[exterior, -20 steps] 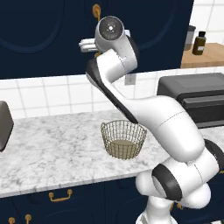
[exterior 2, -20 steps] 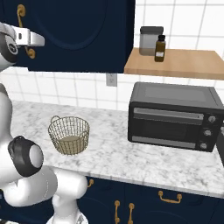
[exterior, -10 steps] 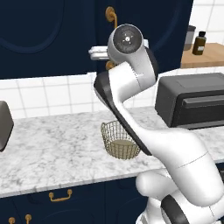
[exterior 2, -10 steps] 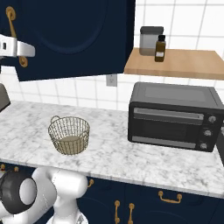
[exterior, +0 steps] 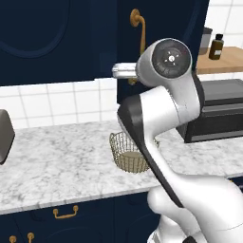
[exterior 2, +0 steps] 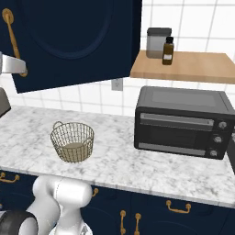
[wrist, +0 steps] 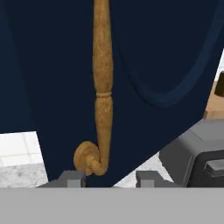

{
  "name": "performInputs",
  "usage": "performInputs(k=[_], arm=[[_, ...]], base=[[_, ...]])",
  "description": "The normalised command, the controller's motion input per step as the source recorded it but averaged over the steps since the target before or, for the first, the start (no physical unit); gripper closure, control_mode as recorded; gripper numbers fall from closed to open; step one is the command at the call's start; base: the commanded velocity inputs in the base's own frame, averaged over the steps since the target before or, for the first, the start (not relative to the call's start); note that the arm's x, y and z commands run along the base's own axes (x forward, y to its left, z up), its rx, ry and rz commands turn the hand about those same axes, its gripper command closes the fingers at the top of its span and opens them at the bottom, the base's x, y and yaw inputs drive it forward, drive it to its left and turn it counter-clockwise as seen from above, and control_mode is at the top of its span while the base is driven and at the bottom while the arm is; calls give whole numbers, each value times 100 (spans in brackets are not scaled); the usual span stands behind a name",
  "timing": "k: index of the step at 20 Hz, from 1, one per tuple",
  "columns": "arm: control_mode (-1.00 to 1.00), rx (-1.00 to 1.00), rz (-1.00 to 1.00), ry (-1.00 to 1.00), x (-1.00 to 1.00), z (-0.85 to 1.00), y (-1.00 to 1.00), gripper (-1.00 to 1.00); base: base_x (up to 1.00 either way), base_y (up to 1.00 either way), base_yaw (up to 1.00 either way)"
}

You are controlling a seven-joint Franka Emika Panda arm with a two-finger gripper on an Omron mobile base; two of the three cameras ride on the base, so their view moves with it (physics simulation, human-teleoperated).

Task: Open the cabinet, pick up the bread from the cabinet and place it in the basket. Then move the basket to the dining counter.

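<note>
Hand view has the jaws (wrist: pixel 109 176) parted, one tip either side of the gold handle's (wrist: pixel 102 87) lower end, clasping nothing. That handle belongs to the navy cabinet (exterior 2: pixel 78 41) door, swung partly open. Below, the basket (exterior 2: pixel 72 142) sits on the marble surface (exterior 2: pixel 119 160), left of the black oven (exterior 2: pixel 182 121).

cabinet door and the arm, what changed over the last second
The cabinet door has swung further out from the wall, its gold handle moving with it. The arm has drawn back toward the base, pulling the door along. The gripper sits at the handle's lower end with jaws apart; it is not gripping. The basket, toaster oven and shelf jars stayed put.
</note>
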Motion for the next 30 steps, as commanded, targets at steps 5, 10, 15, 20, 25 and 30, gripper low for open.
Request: performInputs(k=[5, 10, 15, 20, 25, 30], arm=[[-100, -40, 0, 0, -93, -13, 99, -100], [-100, -41, -1, 11, 65, -10, 97, -100], [-100, -30, -19, 20, 100, -29, 56, -100], [-100, -13, -27, 21, 100, -11, 3, -100], [-100, 0, -20, 25, 95, -1, -37, -100], [-100, 7, -6, 4, 1, 1, -95, -100]], base=[[0, 0, 0], [0, 0, 0], [0, 0, 0], [0, 0, 0], [0, 0, 0], [0, 0, 0]])
